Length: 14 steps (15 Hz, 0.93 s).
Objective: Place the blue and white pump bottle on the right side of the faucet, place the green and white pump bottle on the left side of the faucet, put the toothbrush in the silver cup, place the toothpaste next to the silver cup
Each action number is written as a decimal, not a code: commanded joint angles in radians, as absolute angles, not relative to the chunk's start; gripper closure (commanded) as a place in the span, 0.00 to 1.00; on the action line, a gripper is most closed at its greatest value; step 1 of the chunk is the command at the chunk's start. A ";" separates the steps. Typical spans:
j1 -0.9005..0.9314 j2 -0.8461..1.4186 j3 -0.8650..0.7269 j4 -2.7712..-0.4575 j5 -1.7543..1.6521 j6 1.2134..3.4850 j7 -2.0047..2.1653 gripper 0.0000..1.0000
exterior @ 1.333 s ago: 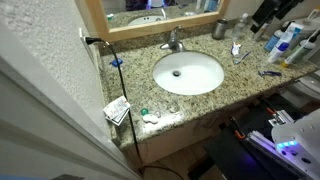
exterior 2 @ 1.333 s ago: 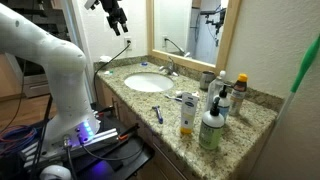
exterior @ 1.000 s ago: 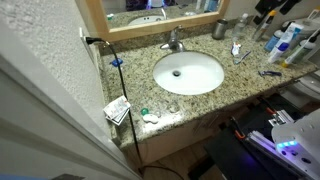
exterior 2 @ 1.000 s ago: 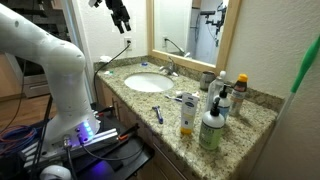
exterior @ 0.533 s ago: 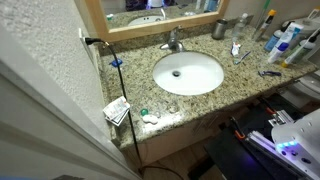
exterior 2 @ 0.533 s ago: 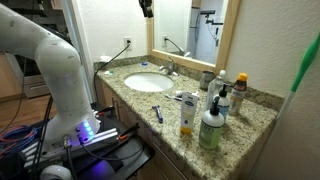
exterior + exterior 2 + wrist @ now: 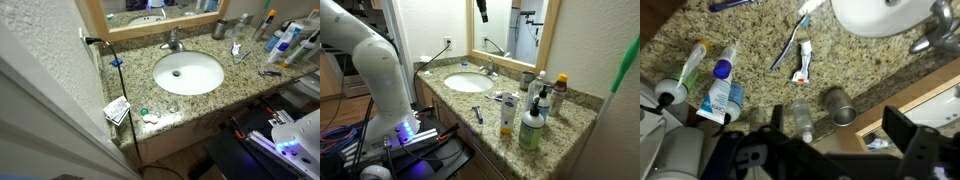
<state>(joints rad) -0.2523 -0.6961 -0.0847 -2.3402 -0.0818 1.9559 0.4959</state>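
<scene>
My tool (image 7: 482, 14) hangs high over the tabletop (image 7: 745, 35), in front of the mirror (image 7: 515, 30) and up beside the faucet (image 7: 492, 68). In the wrist view its fingers (image 7: 902, 128) stand wide apart with nothing between them.

Everything I have to move sits on one side of the faucet. The silver cup (image 7: 842, 106) is the nearest piece to the faucet, upright on the tabletop close to the mirror's lower edge, mouth up. The toothpaste (image 7: 803, 62) is a little farther from the faucet than the cup and apart from it, toward the front edge. It lies flat. The toothbrush (image 7: 790, 45) lies flat on the tabletop just beside the toothpaste, its head pointing toward the basin (image 7: 205, 75) below the faucet.

The blue and white pump bottle (image 7: 720, 92) and the green and white pump bottle (image 7: 685, 78) stand just beside each other, well apart from the faucet, beyond both cup and toothpaste. The green one is the farther of the two from the faucet.
</scene>
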 commanded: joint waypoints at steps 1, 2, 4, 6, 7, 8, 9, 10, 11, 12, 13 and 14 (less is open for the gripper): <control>-0.345 -0.503 -0.178 -2.182 -0.055 1.955 0.505 0.00; -0.362 -0.455 -0.213 -2.132 -0.044 1.934 0.502 0.00; -0.360 -0.512 -0.202 -2.191 -0.054 1.956 0.494 0.00; -0.373 -0.447 -0.245 -2.124 -0.038 1.941 0.494 0.00; -0.377 -0.448 -0.225 -2.146 -0.072 1.962 0.513 0.00; -0.392 -0.410 -0.209 -2.146 -0.099 1.992 0.575 0.00; -0.400 -0.366 -0.213 -2.126 -0.091 1.994 0.629 0.00; -0.404 -0.324 -0.226 -2.107 -0.081 2.000 0.683 0.00; -0.404 -0.282 -0.253 -2.089 -0.059 2.016 0.708 0.00; -0.407 -0.254 -0.272 -2.079 -0.046 2.026 0.738 0.00; -0.412 -0.216 -0.296 -2.067 -0.029 2.052 0.759 0.00; -0.418 -0.177 -0.317 -2.049 -0.014 2.063 0.782 0.00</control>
<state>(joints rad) -0.3862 -0.3024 -0.2724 -2.1177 -0.0645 2.0260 0.7360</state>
